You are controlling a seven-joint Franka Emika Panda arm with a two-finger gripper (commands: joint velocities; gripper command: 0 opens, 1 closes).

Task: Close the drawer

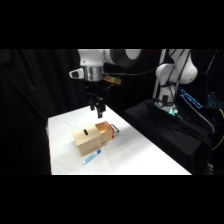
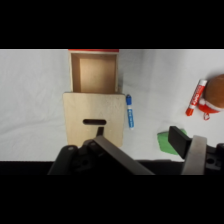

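The drawer (image 2: 95, 71) stands pulled out of the box (image 2: 94, 117), its red front (image 2: 93, 50) farthest from the box. The gripper (image 1: 97, 108) hangs above the box, fingers apart and empty. A pen (image 2: 130, 112) lies beside the box.

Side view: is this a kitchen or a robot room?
Probably a robot lab. A white robot arm with its claw hangs over a white table, black curtains hang all around, and a small wooden box sits with its drawer pulled out.
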